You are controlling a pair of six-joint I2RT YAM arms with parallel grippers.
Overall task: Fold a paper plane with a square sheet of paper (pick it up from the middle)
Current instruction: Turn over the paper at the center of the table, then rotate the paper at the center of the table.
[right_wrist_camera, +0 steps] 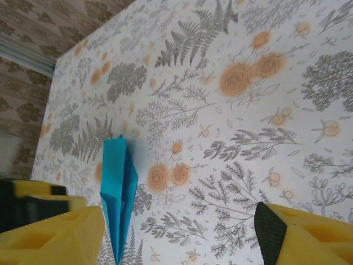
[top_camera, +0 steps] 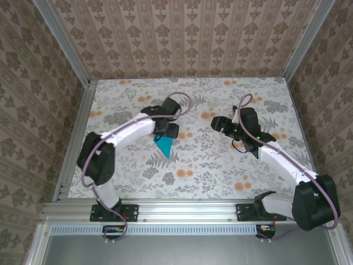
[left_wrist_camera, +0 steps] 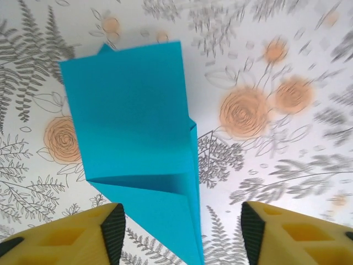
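While paper plane (left_wrist_camera: 138, 138) lies flat centre-left | left gripper (left_wrist_camera: 182, 234) parted over its upper part, empty | right gripper (right_wrist_camera: 179, 226) parted, empty

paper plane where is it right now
The paper plane lies on the table left of centre in the top view, just under the open left hand.
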